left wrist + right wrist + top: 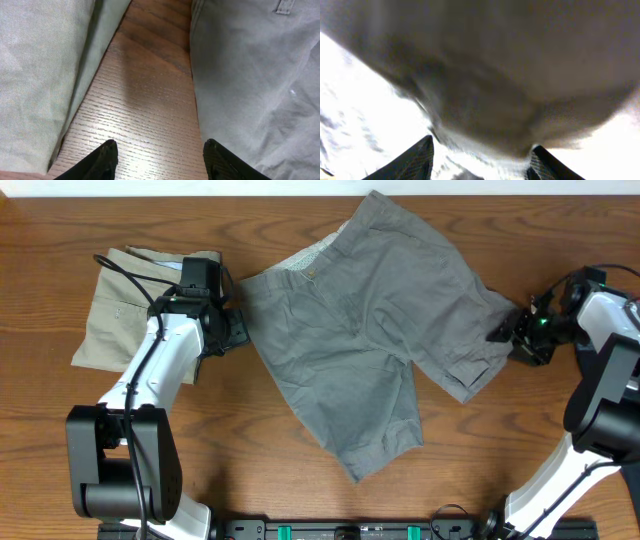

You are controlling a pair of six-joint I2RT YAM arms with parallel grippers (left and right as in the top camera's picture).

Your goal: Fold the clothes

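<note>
**Grey shorts flat mid-table, both arms at their edges**

Overhead, I see the grey shorts spread open and wrinkled in the middle of the table, with the beige shorts folded at the far left. The left gripper sits between the two garments. The right gripper is at the grey shorts' right leg hem.

On my left wrist view, the fingers stand spread over bare wood, gripping nothing.

My right wrist view is blurred. Grey cloth fills the gap between the fingers, and I cannot tell whether they pinch it.

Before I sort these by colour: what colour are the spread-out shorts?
The shorts are medium grey; clearest in the overhead view.
</note>
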